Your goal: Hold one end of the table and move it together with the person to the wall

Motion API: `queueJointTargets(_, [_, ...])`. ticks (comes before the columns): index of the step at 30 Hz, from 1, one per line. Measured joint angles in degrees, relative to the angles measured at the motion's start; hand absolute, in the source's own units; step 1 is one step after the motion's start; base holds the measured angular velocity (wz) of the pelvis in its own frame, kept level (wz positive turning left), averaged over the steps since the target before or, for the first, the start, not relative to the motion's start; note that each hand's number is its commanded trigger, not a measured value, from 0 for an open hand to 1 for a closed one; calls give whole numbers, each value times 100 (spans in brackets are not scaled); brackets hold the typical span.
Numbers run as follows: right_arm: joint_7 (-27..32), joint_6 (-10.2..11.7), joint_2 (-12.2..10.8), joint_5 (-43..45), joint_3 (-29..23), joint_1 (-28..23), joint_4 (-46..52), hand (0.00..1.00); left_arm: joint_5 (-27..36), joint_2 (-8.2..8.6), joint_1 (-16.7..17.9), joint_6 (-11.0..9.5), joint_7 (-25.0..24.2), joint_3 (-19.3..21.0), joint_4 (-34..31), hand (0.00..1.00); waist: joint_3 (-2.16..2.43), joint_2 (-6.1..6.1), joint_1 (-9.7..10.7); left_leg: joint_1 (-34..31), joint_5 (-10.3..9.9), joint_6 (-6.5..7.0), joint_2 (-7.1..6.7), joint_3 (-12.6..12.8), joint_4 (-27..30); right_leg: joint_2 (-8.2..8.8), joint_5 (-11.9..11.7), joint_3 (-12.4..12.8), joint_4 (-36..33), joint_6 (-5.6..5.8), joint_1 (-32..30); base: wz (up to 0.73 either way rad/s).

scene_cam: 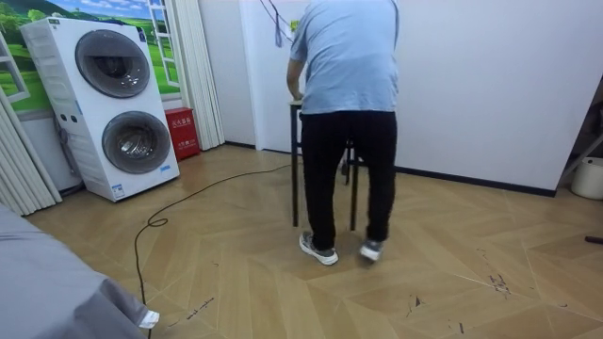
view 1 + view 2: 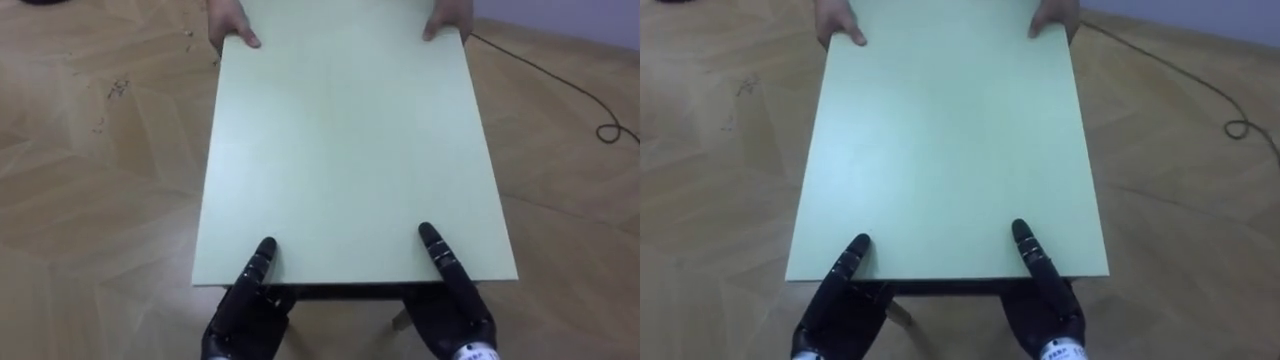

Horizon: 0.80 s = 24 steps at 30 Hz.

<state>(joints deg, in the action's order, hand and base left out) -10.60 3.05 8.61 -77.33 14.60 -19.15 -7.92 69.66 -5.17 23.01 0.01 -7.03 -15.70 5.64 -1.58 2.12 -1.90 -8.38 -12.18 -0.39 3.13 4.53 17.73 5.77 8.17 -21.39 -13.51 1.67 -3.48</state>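
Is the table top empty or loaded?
Empty: only the person's hands, far edge, and the left robot hand and right robot hand, near edge, touch the table top.

Left hand & right hand go partly under table near edge, grip unseen. Person's hands cut off at wrists by top edge. Room view: person blocks robot & most of table
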Motion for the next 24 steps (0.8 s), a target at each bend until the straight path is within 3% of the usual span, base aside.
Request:
queueJointTargets(3, [1,-18,-57,123,-58,34,13,100,0,16,-22,0,-3,15,-1,100,17,63,68,-165,135,-47,3,90,34,53,181,-313,0,26,79,84])
queueJointTargets(4, [2,-20,-70,142,-88,43,11,100,0,32,-37,2,-2,11,-1,100,16,86,76,-215,204,-47,17,225,33,78,237,-449,-8,29,104,79])
queueJointTargets(5, [3,-24,-40,126,-89,51,12,100,0,36,-34,3,-2,1,-1,100,18,104,60,-220,272,-13,49,541,-10,112,258,-587,-9,27,127,76])
queueJointTargets(7, [22,-30,-30,124,-75,60,12,100,0,38,-20,8,-2,-6,0,100,14,119,-53,-201,316,15,68,745,-49,129,269,-637,-8,29,142,38])
queueJointTargets(13, [188,-169,-73,326,-72,142,12,100,23,56,138,8,0,83,0,100,7,99,-336,-216,328,96,-8,726,-12,256,292,-719,-134,71,226,21])
queueJointTargets(16, [246,-170,-137,366,-72,183,14,100,61,57,152,8,1,93,-10,100,-2,73,-331,-293,321,191,-62,756,86,445,394,-692,-598,168,81,39])
queueJointTargets(18, [253,-178,-126,392,-56,236,12,100,91,69,153,5,1,85,-22,100,-7,76,-352,-377,266,270,-107,738,205,581,421,-685,-956,175,-18,31])
queueJointTargets(20, [270,-178,-124,347,-62,228,12,100,80,101,149,0,4,84,-21,100,-17,67,-321,-390,226,359,-243,566,215,787,425,-530,-1564,173,-192,50])
queueJointTargets(21, [284,-184,-100,289,-58,181,12,100,60,90,144,-3,8,82,-21,100,-37,41,-221,-371,211,423,-371,303,275,908,418,-270,-2063,160,-327,100])
queueJointTargets(22, [284,-182,-147,255,-68,93,12,100,42,48,135,-27,10,59,-21,100,-60,32,-91,-383,177,483,-447,-25,390,803,505,315,-2341,105,-506,128])
queueJointTargets(23, [279,-182,-198,217,-50,45,15,100,34,10,134,-60,11,55,-21,100,-56,15,12,-427,154,543,-521,-281,423,520,694,788,-2149,73,-672,117])
queueJointTargets(24, [279,-182,-210,203,-43,36,18,100,34,-9,128,-61,11,54,-21,100,-61,24,68,-451,165,548,-552,-403,447,393,739,922,-1936,61,-738,115])
